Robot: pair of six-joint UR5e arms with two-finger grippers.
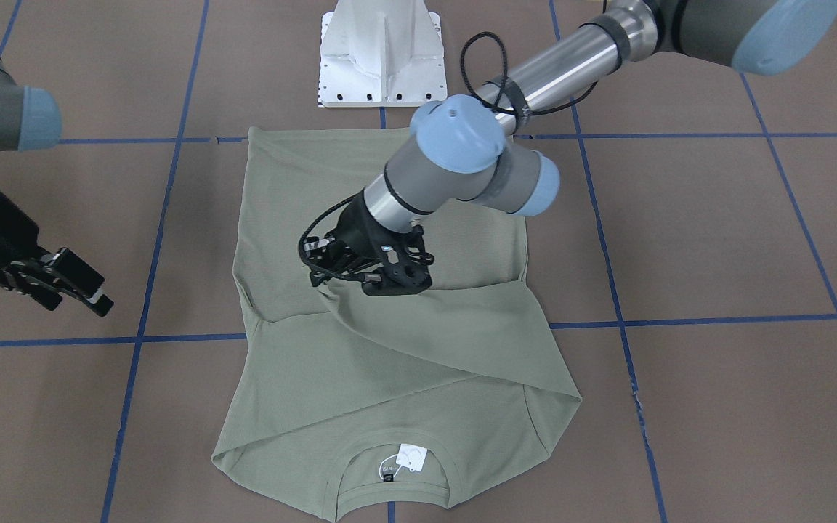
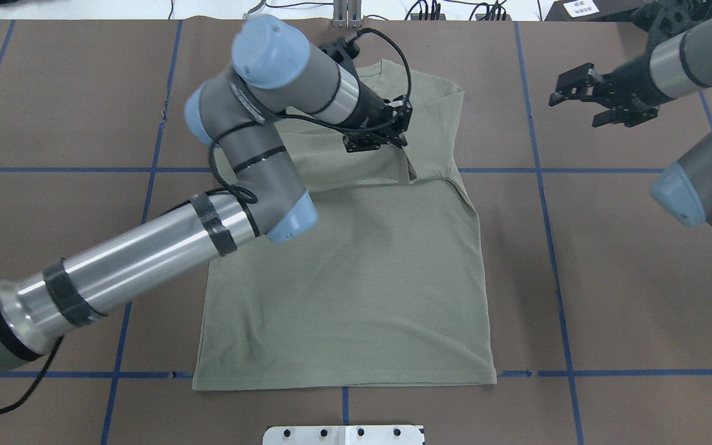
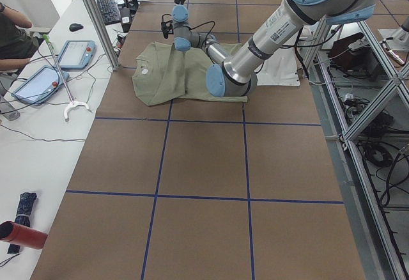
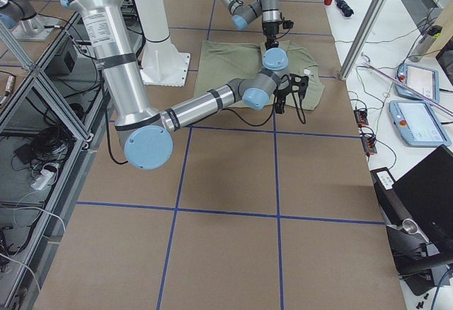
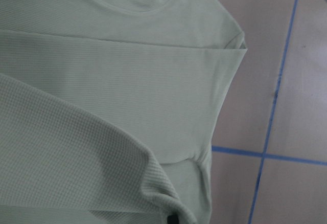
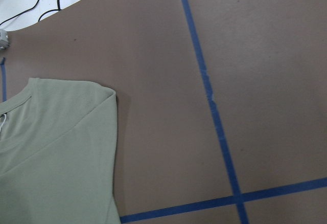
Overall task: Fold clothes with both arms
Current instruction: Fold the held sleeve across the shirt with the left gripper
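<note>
1. Your shirt (image 2: 356, 278), a sage-green ribbed knit, lies flat on the brown table (image 2: 628, 278). Its hem is toward the robot and its round collar (image 1: 389, 501) is at the far side.
2. Inside the collar you see a small white tag (image 1: 411, 457).
3. One long sleeve (image 1: 447, 327) is folded slantwise over the body, and the cloth makes smooth, straight creases.
4. The left gripper (image 1: 331, 269) is over the middle of the shirt. Its fingers are closed on the end of this sleeve, where the cloth rises in a small peak.
5. The right gripper (image 1: 73, 294) hangs well apart from the shirt, fingers spread wide, with nothing between them.
6. Blue tape lines (image 2: 609, 170) divide the matte table into squares.
</note>
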